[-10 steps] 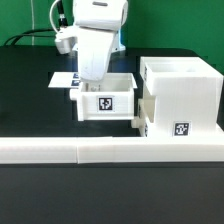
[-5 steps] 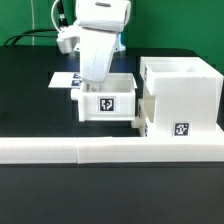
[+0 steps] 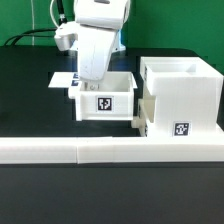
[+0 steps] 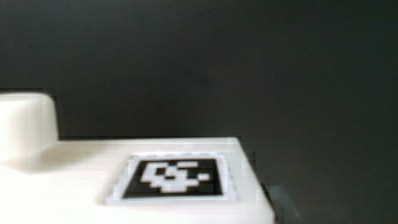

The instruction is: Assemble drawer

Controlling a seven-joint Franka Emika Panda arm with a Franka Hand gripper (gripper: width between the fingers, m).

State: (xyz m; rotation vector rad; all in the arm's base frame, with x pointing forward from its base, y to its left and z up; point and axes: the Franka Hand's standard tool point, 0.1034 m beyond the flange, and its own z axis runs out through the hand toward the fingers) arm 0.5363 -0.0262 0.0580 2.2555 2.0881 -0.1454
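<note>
A small white open tray (image 3: 104,100) with a square tag on its near face hangs in my gripper just above the black table, left of the tall white box casing (image 3: 180,92) in the exterior view. My gripper (image 3: 88,84) reaches down at the tray's far left wall and seems shut on it; the arm hides the fingertips. A second tray part with a small knob (image 3: 141,122) shows low at the casing's left side. The wrist view shows a tagged white surface (image 4: 178,177) close below, a rounded white shape (image 4: 22,135) beside it, and dark table beyond.
A long low white L-shaped wall (image 3: 100,151) runs along the front, with the casing against it. The marker board (image 3: 62,78) lies flat behind the tray on the exterior view's left. A plain green backdrop stands at the back.
The arm and the tray have hardly moved in the exterior view. The casing has not moved.
</note>
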